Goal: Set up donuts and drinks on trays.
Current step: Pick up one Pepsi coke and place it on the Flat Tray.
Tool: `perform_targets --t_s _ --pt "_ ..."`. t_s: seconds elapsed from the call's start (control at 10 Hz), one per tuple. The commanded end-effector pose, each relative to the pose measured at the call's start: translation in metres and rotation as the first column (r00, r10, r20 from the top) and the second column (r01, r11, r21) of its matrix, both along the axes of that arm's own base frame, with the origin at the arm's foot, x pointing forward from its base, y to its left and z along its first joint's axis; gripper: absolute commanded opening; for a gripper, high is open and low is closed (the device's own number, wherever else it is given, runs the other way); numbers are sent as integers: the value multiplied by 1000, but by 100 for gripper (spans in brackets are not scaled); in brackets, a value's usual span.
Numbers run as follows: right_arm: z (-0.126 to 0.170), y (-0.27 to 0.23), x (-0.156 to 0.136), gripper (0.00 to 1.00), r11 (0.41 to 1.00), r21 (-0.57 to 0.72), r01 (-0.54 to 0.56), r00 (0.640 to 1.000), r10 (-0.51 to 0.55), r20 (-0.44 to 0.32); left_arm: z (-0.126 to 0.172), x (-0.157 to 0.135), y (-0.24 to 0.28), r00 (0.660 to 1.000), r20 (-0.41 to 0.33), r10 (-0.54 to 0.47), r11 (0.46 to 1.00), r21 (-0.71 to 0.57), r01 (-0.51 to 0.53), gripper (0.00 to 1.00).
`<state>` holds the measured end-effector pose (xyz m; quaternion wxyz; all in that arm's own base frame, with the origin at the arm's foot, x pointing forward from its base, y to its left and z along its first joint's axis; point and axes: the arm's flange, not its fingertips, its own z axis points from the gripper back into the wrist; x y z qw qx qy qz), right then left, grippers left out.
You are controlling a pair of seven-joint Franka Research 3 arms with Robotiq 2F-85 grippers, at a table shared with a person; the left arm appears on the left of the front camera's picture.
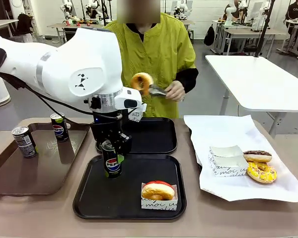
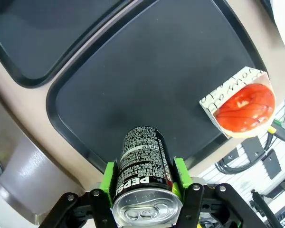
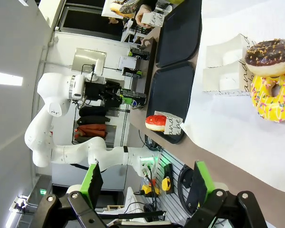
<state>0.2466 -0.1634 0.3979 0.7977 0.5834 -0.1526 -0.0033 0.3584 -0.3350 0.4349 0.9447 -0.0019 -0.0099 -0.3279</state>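
My left gripper [image 1: 112, 148] [image 2: 145, 183] is shut on a black Pepsi can [image 1: 111, 161] [image 2: 143, 164], held upright at the left end of the near black tray [image 1: 129, 203] [image 2: 133, 80]; whether the can touches the tray I cannot tell. A red-iced donut [image 1: 158, 188] [image 2: 244, 108] [image 3: 156, 122] sits in a white box at that tray's front right. The far black tray [image 1: 154, 135] [image 2: 33, 33] lies behind. The person's hand holds a plain donut [image 1: 141, 82] in tongs above it. My right gripper [image 3: 146, 185] is open, off the table's right side.
A brown tray [image 1: 20, 173] at the left carries two more cans [image 1: 24, 141] [image 1: 58, 126]. On the white paper sheet [image 1: 213, 129] at the right lie two empty boxes [image 1: 226, 159] [image 3: 225, 71], a chocolate donut [image 1: 257, 156] [image 3: 270, 56] and a yellow donut [image 1: 261, 172] [image 3: 274, 102].
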Motion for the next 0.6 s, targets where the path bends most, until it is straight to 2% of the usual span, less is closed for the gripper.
perform_targets --t_s 0.0,0.5 --pt "0 0 3 100 1000 21 5 1000 -5 27 -10 10 5 999 40 -25 999 -19 26 59" --pt "0 0 3 100 1000 21 5 1000 -5 27 -45 13 16 997 48 -52 999 -11 53 59"
